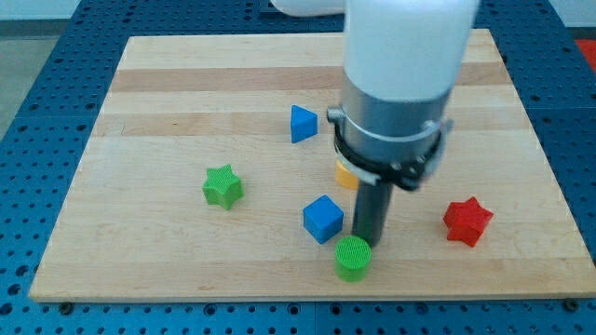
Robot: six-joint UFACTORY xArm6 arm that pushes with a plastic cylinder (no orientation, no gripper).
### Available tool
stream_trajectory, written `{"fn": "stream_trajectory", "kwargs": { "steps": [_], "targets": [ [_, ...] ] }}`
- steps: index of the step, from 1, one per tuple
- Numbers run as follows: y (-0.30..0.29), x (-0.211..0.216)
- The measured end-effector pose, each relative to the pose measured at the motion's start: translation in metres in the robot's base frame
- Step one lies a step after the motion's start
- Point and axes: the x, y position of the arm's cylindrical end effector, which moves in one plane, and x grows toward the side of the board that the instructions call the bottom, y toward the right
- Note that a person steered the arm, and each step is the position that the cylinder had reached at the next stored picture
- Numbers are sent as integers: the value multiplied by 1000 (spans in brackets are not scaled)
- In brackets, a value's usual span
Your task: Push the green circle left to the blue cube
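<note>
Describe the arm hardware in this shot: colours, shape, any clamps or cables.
The arm enters from the view's top as a wide white cylinder, then a grey metallic section ringed by a black clamp band. Below that hangs a straight dark rod; my tip ends right beside the green circle, on its upper right. No cables or markings show.

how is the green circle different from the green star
The green circle is a round disc; the green star has points. The circle sits near the view's bottom beside my tip; the star lies farther to the view's left, alone. Both are green.
</note>
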Motion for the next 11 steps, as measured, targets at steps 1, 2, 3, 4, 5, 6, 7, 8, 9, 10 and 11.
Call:
{"fn": "stream_trajectory", "kwargs": {
  "steps": [1,2,3,4,5,6,7,8,9,10,11],
  "targets": [
    [7,9],
    [9,10],
    [45,40],
    [41,41],
    [36,41],
    [23,41],
    [-2,41],
    [-39,41],
    [-68,41],
    [-80,40],
    [-90,37]
  ]
}}
